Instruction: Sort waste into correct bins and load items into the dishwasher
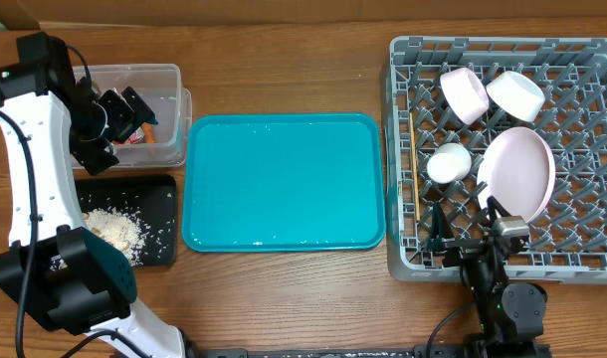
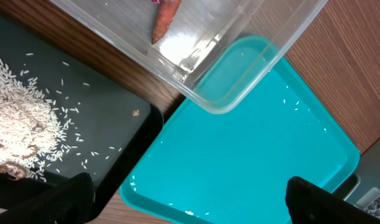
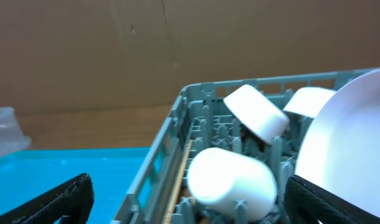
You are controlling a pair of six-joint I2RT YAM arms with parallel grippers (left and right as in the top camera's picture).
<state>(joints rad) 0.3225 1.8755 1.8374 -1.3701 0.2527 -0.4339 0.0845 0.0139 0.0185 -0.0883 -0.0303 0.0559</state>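
The small orange carrot piece (image 2: 166,18) lies on the floor of the clear plastic rectangular tub (image 1: 169,75), near its rounded corner, with the crinkled red snack wrapper (image 1: 134,138) just beside it. In the left wrist view its long axis runs slantwise, one end pointing down toward my left tool (image 2: 190,208). That tool hangs over the tub with its 2 fingers (image 2: 59,199) spread wide and nothing between them, so the carrot sits ahead of it and lower, inside the bin. The beige crumbly food scraps (image 1: 112,227) are heaped in the shallow black rectangular tray (image 1: 159,194), which sits just beside the tub on the wooden bench (image 1: 284,298). The large teal serving tray (image 1: 284,179) carries only a few stray grains. The large square grey plastic dish rack (image 1: 602,149) holds the round pale-pink plate (image 1: 522,169), 2 small white bowls (image 1: 465,92), the small white cup (image 1: 449,162) and the thin wooden chopsticks (image 3: 180,174) along its left wall. My right tool (image 1: 466,219) sits at the rack's near edge, also spread and empty, with the cup straight ahead. I judge the job nearly done. If the stray grains matter, the left arm is nearer.
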